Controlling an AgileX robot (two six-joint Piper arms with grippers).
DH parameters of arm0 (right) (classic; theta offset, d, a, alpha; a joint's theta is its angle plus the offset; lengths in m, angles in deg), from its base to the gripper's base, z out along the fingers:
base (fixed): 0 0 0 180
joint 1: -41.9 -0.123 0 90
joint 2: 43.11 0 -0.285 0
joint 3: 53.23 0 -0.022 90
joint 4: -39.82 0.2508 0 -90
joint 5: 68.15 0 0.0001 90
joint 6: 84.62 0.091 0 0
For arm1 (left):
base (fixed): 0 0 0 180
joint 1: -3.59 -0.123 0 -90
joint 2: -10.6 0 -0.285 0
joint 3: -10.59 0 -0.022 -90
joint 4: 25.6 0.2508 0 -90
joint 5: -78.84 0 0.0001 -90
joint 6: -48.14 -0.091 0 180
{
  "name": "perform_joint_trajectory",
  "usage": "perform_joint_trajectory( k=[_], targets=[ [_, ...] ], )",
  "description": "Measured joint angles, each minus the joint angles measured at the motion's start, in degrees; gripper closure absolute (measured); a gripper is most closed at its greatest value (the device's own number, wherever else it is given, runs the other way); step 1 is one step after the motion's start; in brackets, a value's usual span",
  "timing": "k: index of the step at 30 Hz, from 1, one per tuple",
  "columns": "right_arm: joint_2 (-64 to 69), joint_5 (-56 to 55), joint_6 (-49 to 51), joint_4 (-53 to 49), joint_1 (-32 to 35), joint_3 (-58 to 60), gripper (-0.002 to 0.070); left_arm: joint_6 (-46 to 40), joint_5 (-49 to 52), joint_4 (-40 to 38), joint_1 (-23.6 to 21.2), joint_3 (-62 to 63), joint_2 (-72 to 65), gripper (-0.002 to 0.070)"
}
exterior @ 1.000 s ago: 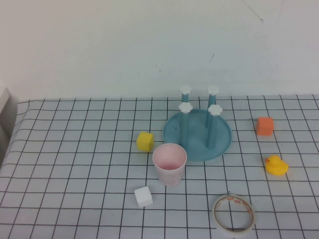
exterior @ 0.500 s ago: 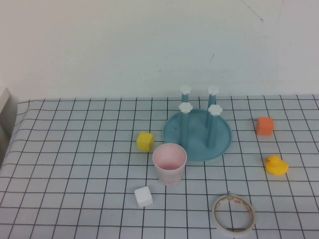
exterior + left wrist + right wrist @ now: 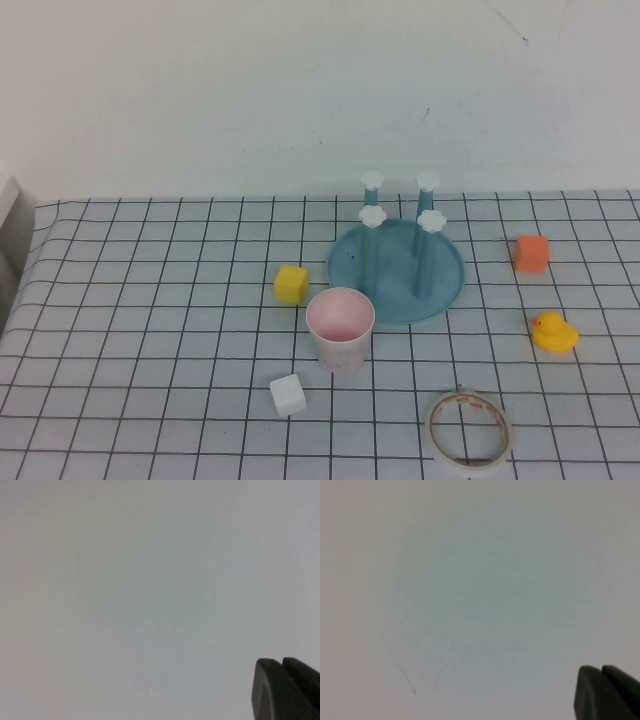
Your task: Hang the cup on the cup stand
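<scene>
The left gripper (image 3: 286, 690) shows only in its own wrist view, its dark fingers (image 3: 267, 692) pressed together on nothing, facing a blank pale wall. The right gripper (image 3: 605, 692) is likewise seen only from its wrist camera, fingers (image 3: 587, 692) together and empty, before the same pale wall with faint marks. Neither arm appears in the high view.

On the checked tabletop (image 3: 150, 300), the cup (image 3: 340, 330) stands upright, mouth up, near the middle, just in front of the near left rim of the cup stand (image 3: 396, 262), close to it; whether they touch I cannot tell. The stand's four posts are upright with white caps and carry nothing. A yellow block (image 3: 291, 284) sits just left of the stand, far-left of the cup. A white block (image 3: 288, 395) lies near-left of the cup. A tape roll (image 3: 467, 429) lies flat at the near right. A yellow duck (image 3: 553, 332) and an orange block (image 3: 531, 253) sit right of the stand.
</scene>
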Motion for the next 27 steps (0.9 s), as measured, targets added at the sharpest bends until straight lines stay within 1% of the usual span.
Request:
perform_joint_trajectory(
  k=[2, 5, 8, 12, 14, 16, 17, 21, 27],
  targets=[
    [0.0, -3.7, 0.0, -0.1, 0.0, 0.0, 0.0678, 0.0, -6.8, -0.3, 0.0, 0.0, 0.0, 0.0676],
    [0.0, -7.9, 0.0, -0.1, 0.0, 0.0, 0.0678, -0.3, -11.7, -0.7, 0.0, 0.0, 0.0, 0.0676],
    [0.0, -10.6, -1.3, 0.6, 0.0, 0.0, 0.0678, -3.2, -12.9, -1.8, 0.0, 0.0, 0.0, 0.0676],
    [0.0, -13.4, -4.2, 7.7, 0.0, 0.0, 0.0678, -8.2, -12.1, -6.1, 0.0, 1.3, 0.0, 0.0676],
    [0.0, -14.1, -5.7, 12.3, 0.0, 0.0, 0.0678, -9.8, -8.1, -8.6, 0.0, 5.3, 0.0, 0.0676],
    [0.0, -11.7, -8.5, 15.0, 0.0, -1.2, 0.0678, -9.6, -2.2, -9.9, 0.0, 10.4, 0.0, 0.0676],
    [0.0, -5.8, -11.3, 16.3, 0.0, -4.9, 0.0678, -8.9, 4.9, -10.7, 0.0, 16.0, 0.0, 0.0676],
    [1.2, 9.8, -16.1, 16.8, 0.0, -14.9, 0.0678, -9.8, 19.1, -11.4, 0.0, 28.7, -2.5, 0.0676],
    [13.2, 32.1, -17.0, 16.9, 0.0, -30.9, 0.0678, -10.5, 42.3, -11.4, 0.0, 42.0, -13.6, 0.0676]
  ],
)
